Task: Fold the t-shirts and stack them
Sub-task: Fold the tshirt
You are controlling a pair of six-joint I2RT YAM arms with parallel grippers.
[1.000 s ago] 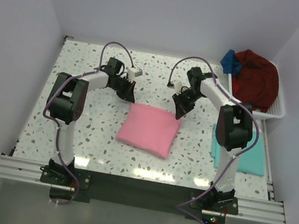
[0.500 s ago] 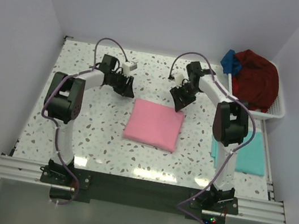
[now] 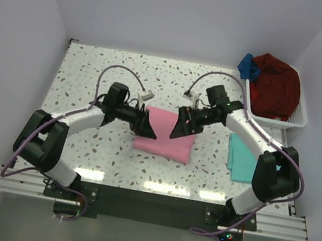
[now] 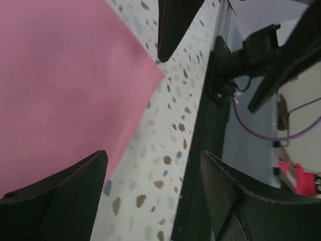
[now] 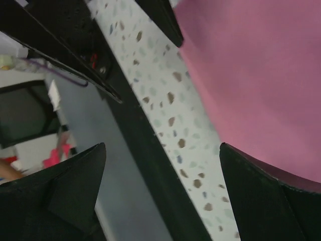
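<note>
at centre the pink shirt (image 3: 164, 141) lies folded, left gripper (image 3: 147, 129) and right gripper (image 3: 178, 128) both spread, empty, over its middle; teal shirt (image 3: 242, 160) folded at right, unstacked; red garment (image 3: 275, 84) and blue garment (image 3: 246, 65) bunched in the basket (image 3: 297, 121), so roughly half done.

Left gripper (image 3: 147, 130) and right gripper (image 3: 179, 127) hover over pink t-shirt (image 3: 165, 146) — folded.

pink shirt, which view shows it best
Top external: nearly all of the folded pink shirt shows, flat on the table. The left wrist view catches only part of it with one corner; the right wrist view, only a stretch along one edge.
</note>
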